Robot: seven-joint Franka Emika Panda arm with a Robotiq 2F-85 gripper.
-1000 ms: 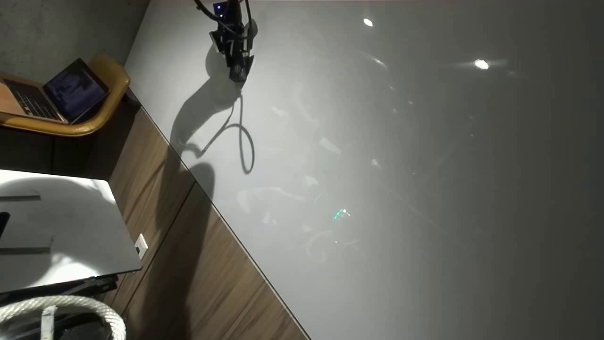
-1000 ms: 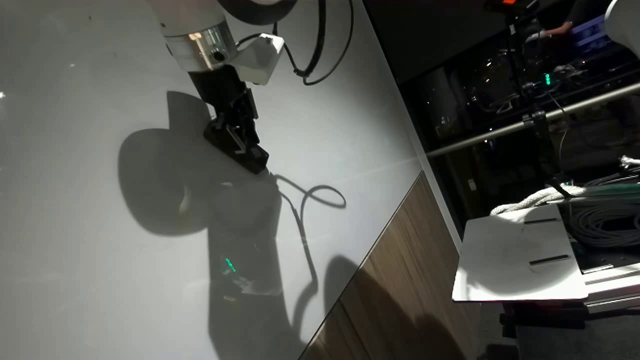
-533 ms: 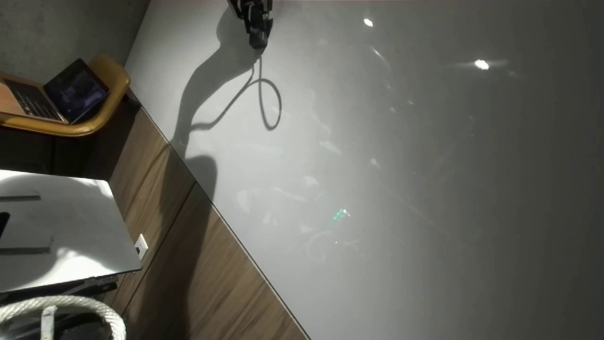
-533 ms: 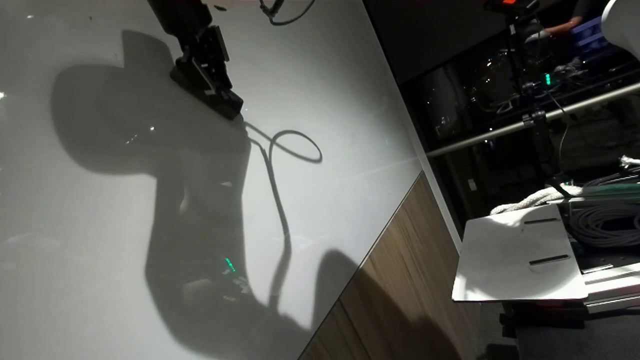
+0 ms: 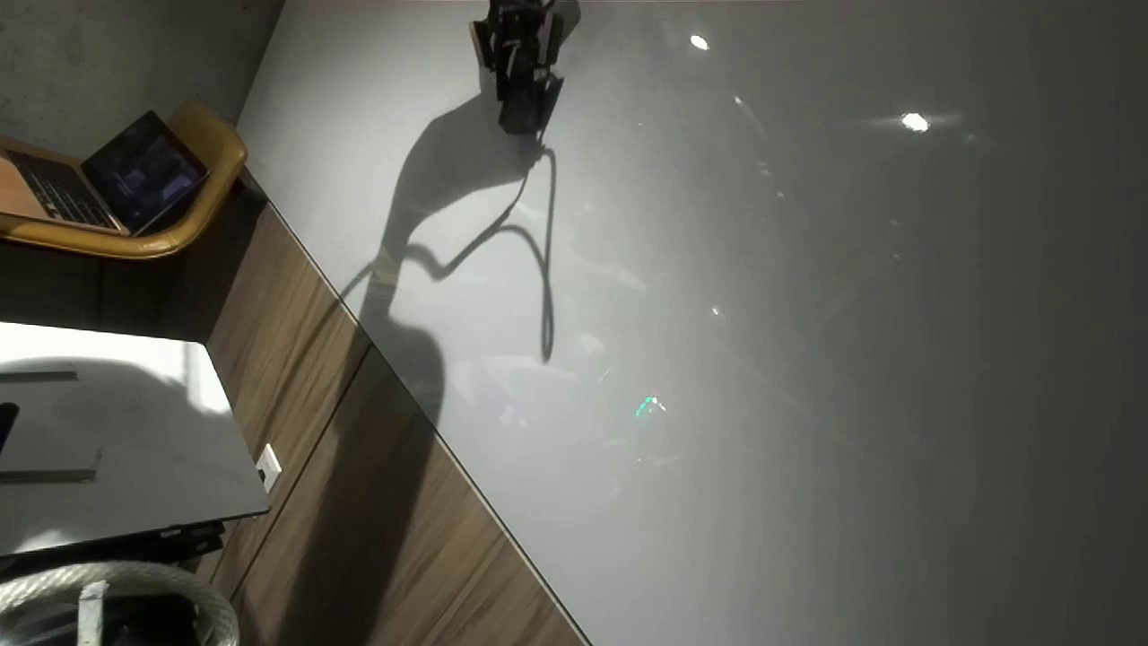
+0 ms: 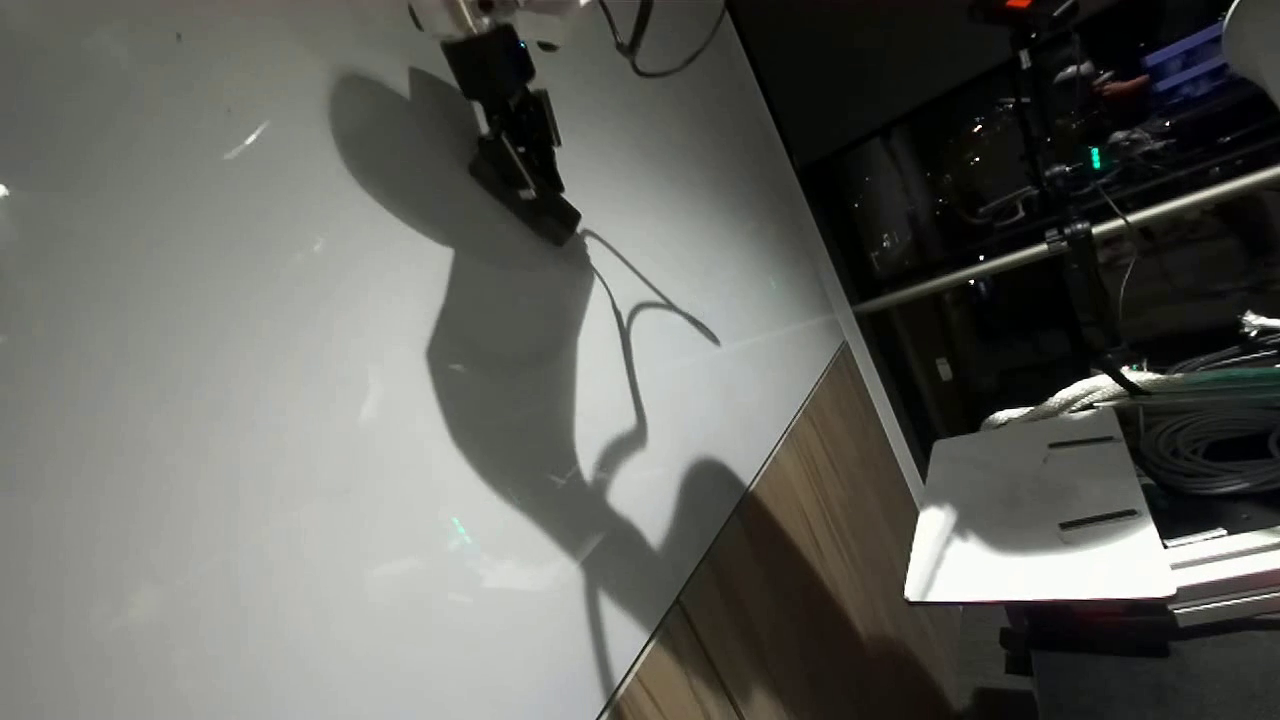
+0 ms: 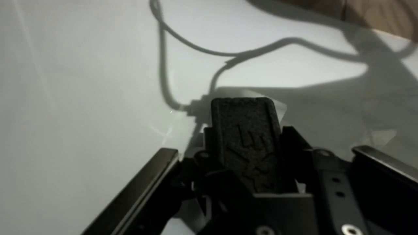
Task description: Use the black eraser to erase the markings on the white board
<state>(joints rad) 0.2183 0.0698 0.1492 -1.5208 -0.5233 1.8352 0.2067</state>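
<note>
The black eraser [image 7: 243,114] points forward from between the fingers in the wrist view, pressed on both sides. My gripper [image 7: 248,130] is shut on it. In both exterior views the arm reaches in from the top edge, with the eraser [image 6: 552,222] slanted close against the white board [image 6: 200,450]; whether its whole face touches cannot be told. The board [image 5: 807,404] shows glints and pale smears. The markings cannot be made out in any view. The thin looping dark lines beside the eraser [image 5: 520,112] are a cable's shadow.
Wooden panelling [image 5: 466,556] borders the board along a slanting edge. A small white table [image 6: 1040,550] stands beyond it. An orange chair [image 5: 202,161] carries a laptop [image 5: 143,170]. A loose black cable [image 6: 690,60] hangs by the arm. A pale rope [image 6: 1060,400] lies behind the table.
My gripper, still holding the eraser, first moved up toward the frame tops, then came back down and rightward in both exterior views. Its shadow shifted along with it.
</note>
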